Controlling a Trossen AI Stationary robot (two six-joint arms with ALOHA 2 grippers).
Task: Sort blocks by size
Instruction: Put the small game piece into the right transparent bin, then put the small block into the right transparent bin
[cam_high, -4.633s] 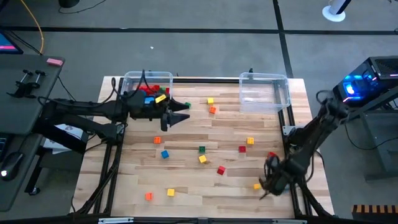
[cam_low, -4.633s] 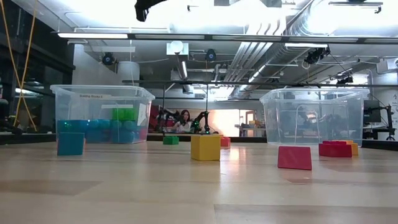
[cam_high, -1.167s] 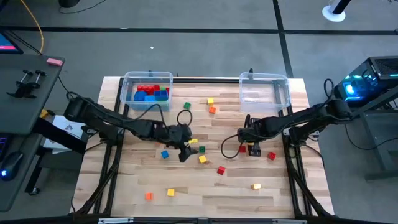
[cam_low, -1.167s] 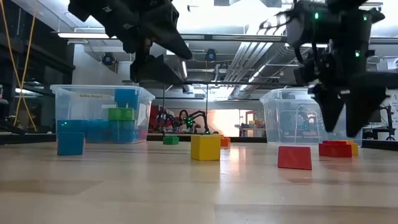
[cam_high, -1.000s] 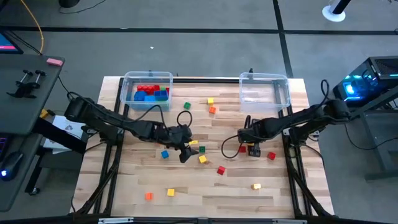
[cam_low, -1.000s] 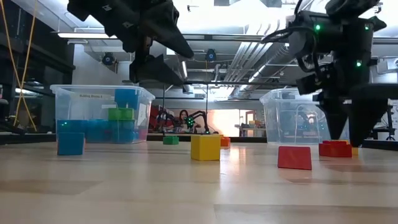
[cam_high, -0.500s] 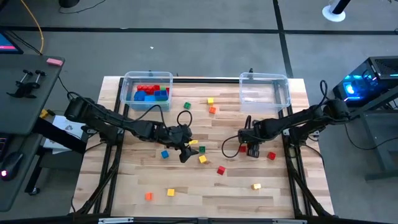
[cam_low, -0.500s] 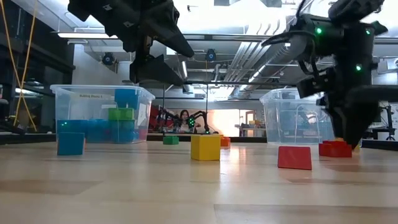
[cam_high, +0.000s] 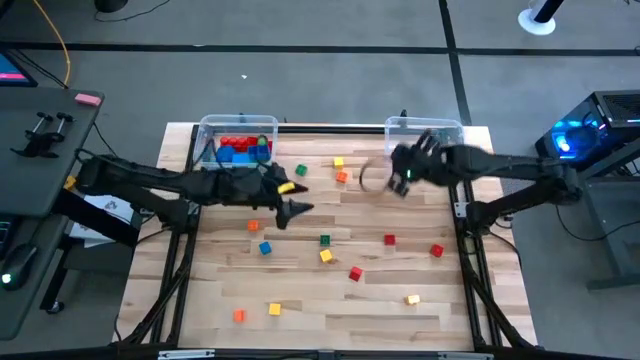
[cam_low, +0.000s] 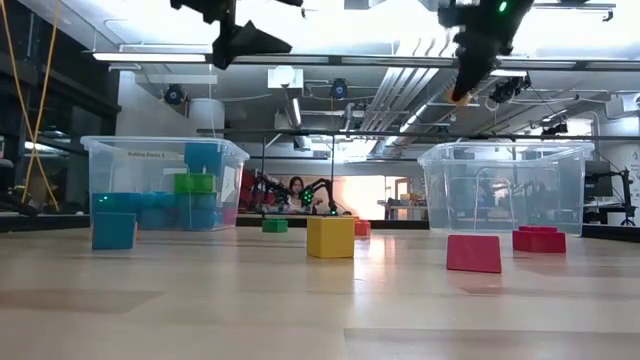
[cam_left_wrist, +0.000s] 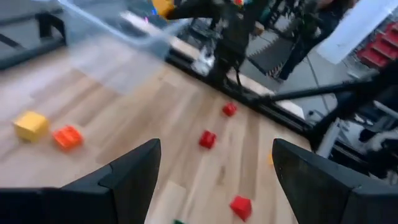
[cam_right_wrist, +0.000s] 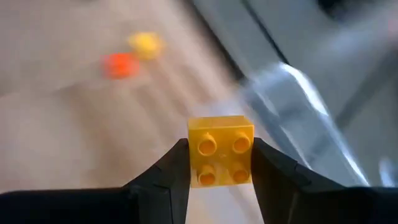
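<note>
My right gripper (cam_high: 402, 180) is high above the table, near the clear right bin (cam_high: 426, 150), and is shut on a yellow square block with four studs (cam_right_wrist: 221, 158). In the low view it (cam_low: 462, 85) shows near the ceiling line. My left gripper (cam_high: 292, 207) is open and empty, raised over the table beside the left bin (cam_high: 238, 146), which holds red and blue blocks. Its fingers (cam_left_wrist: 214, 180) have nothing between them. Several small blocks lie flat on the wooden table, among them a green one (cam_high: 325, 240), a red one (cam_high: 390, 240) and a yellow one (cam_high: 326, 256). My right gripper pinches the yellow block by two opposite sides (cam_right_wrist: 194, 169) between its two fingers (cam_right_wrist: 268, 169). The studded top faces the wrist camera. The block is lifted clear of the table.
Loose blocks lie scattered over the table's middle and near half: blue (cam_high: 265, 247), orange (cam_high: 253, 225), red (cam_high: 355, 273), red (cam_high: 436, 250). Yellow (cam_high: 339, 161) and orange (cam_high: 343, 176) ones lie between the bins. A person sits in the room far behind the table (cam_low: 297, 193).
My right gripper has gone down onto the yellow block at the table's right, taken hold, lifted it clear and carried it up toward the far edge by the right bin. My left gripper has gone lower, still beside the left bin.
</note>
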